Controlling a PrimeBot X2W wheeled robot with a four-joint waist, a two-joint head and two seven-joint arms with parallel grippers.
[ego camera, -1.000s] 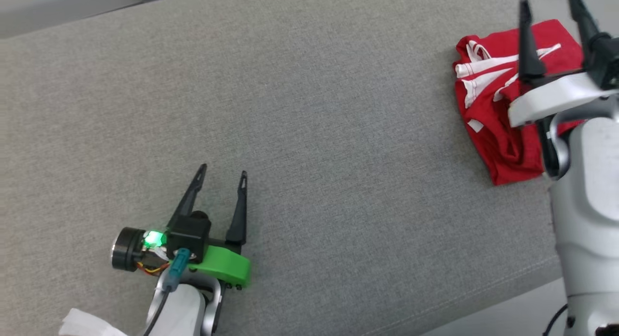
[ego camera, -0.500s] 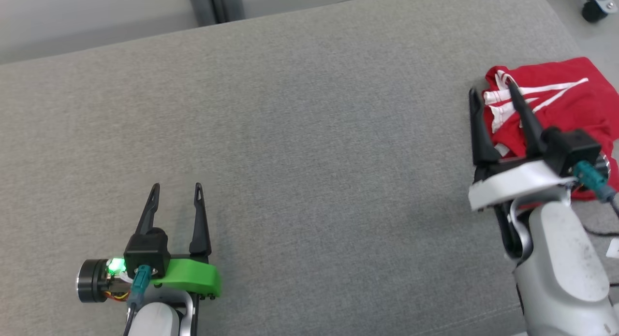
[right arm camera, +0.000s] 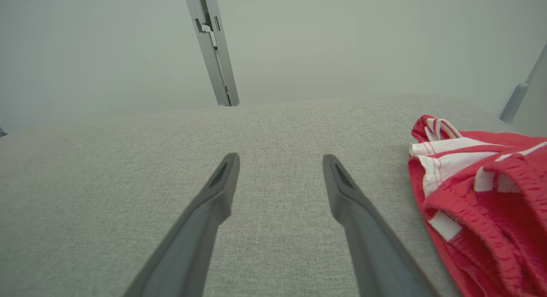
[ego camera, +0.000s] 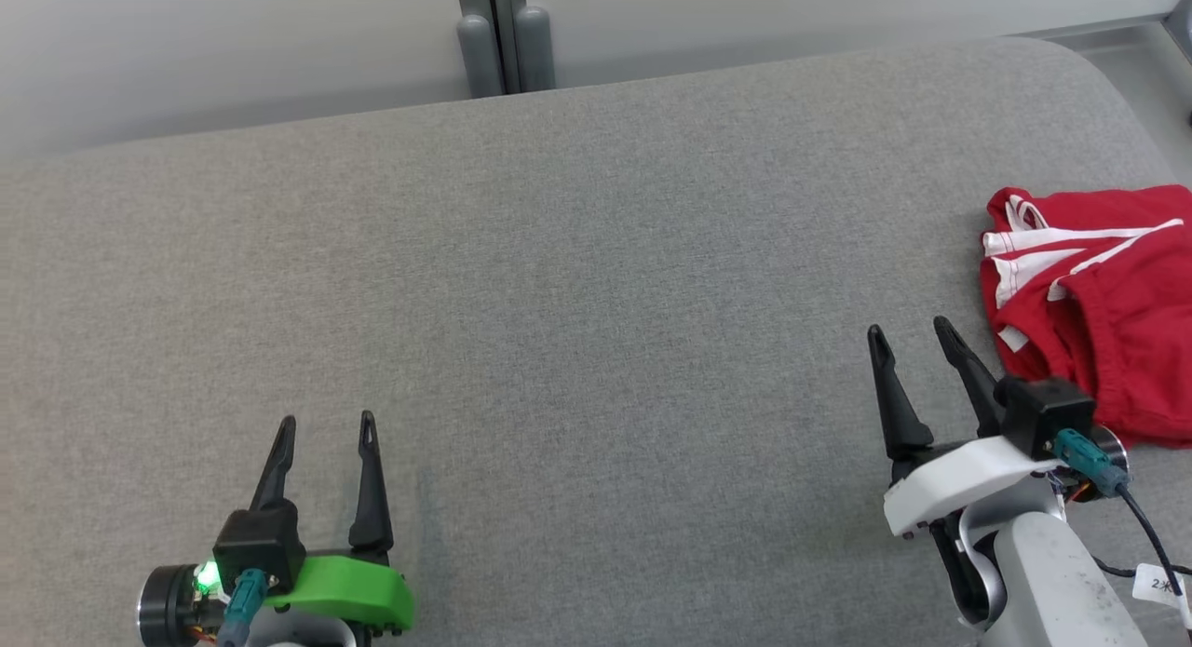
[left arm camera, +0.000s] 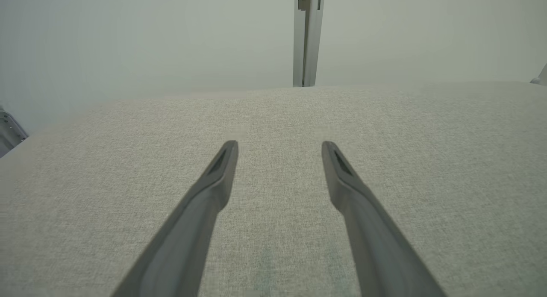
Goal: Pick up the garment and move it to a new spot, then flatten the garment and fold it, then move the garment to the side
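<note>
At the frame's right edge lies the folded red-and-white fabric garment (ego camera: 1099,293) on the grey woven surface (ego camera: 596,303). The right gripper (ego camera: 909,327), spread and empty, has drawn back beside it; the left gripper (ego camera: 327,418) is likewise released. Task probably finished.

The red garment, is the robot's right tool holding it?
No, the red garment lies on the grey cushion beside the right tool, which is open and empty.

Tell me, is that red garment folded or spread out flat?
Folded, loosely. The red garment lies as a compact bundle, layers and white stripes doubled over, on the grey surface.
</note>
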